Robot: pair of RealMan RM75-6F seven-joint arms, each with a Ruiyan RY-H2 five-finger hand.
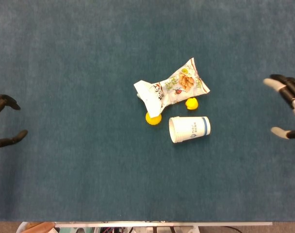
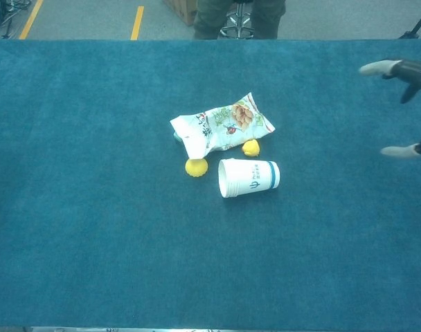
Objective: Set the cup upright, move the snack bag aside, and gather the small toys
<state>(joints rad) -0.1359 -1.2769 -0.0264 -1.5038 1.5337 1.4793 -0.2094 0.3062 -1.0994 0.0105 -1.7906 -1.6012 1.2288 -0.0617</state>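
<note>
A white paper cup [image 1: 189, 129] [image 2: 248, 178] lies on its side at the table's middle, mouth toward the left. Just behind it lies the snack bag [image 1: 171, 89] [image 2: 222, 125], partly crumpled. Two small yellow toys flank the cup: one [image 1: 153, 118] [image 2: 195, 167] at the bag's near left corner, one [image 1: 191, 103] [image 2: 250, 147] between bag and cup. My right hand [image 1: 288, 107] [image 2: 406, 104] enters at the right edge, fingers spread and empty, well clear of the cup. At the left edge my left hand [image 1: 3, 121] shows only in the head view, open and empty.
The blue-green cloth [image 1: 89, 184] covers the whole table. Beyond the far edge stand a person's legs [image 2: 238, 17] and a cardboard box [image 2: 181, 8] on the floor.
</note>
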